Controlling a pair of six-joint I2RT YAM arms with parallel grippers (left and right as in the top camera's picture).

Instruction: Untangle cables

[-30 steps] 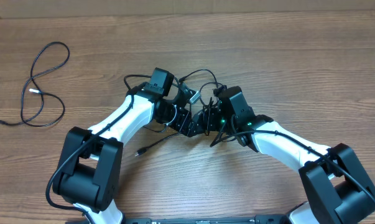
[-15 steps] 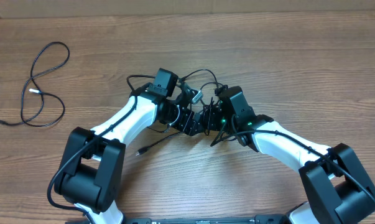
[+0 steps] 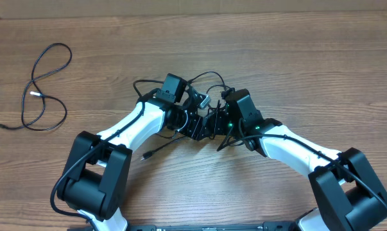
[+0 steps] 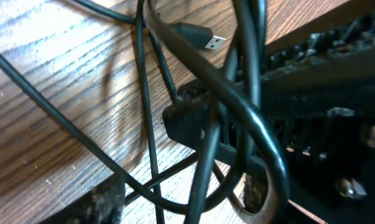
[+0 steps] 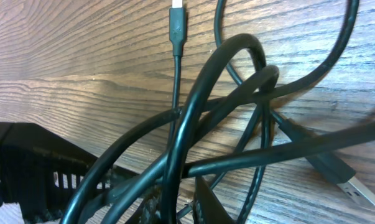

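Observation:
The cables are a tangle (image 3: 205, 96) of thin black cords at the table's middle, where both grippers meet. My left gripper (image 3: 194, 123) comes in from the left. In the left wrist view its jaws (image 4: 181, 202) stand apart, with several crossing strands lying between the fingers (image 4: 103, 202). From the right comes my right gripper (image 3: 214, 122). In the right wrist view it (image 5: 178, 204) is shut on a strand of the cables (image 5: 193, 124), lifted off the wood. A silver USB plug (image 4: 207, 39) lies just beyond the tangle.
A separate black cable (image 3: 45, 90) lies in loose loops at the far left of the wooden table (image 3: 309, 64). A loose plug end (image 3: 144, 156) trails toward the front. Another USB plug (image 5: 355, 190) and a white-tipped plug (image 5: 176, 18) rest on the wood.
My left gripper has slid slightly right, deeper into the tangle, and its jaws have narrowed. The right gripper has stayed in place with its hold.

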